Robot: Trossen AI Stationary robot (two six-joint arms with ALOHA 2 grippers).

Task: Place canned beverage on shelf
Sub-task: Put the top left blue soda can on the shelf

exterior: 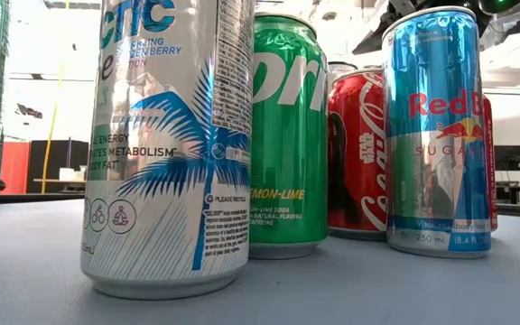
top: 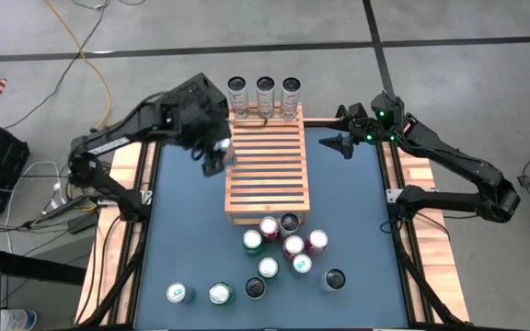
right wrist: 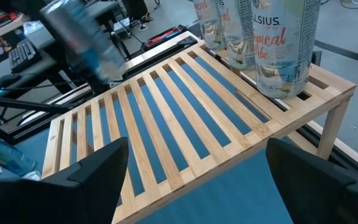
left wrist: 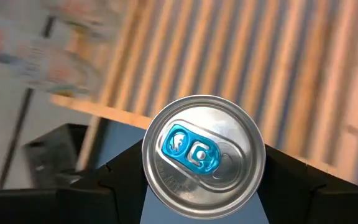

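Observation:
The shelf, a light wooden slatted rack, stands mid-table, with three tall cans upright in a row on its far end. My left gripper hovers at the shelf's left edge, shut on a silver canned beverage with a blue tab. That can also shows, blurred and tilted, above the slats in the right wrist view. To the right of the shelf's far end my right gripper stands open, holding nothing, its fingers pointing toward the shelf. My left gripper pinches the can between its two fingers, one on each side of the wall just under the top rim. The fingers slant down from the table's left, running along the can. The can is lifted clear and tilted, its top toward the wrist.
Several cans stand in a cluster on the blue tabletop just near of the shelf, and a few more toward the near left. In the low view they fill the foreground. Wooden frame rails run along both table sides.

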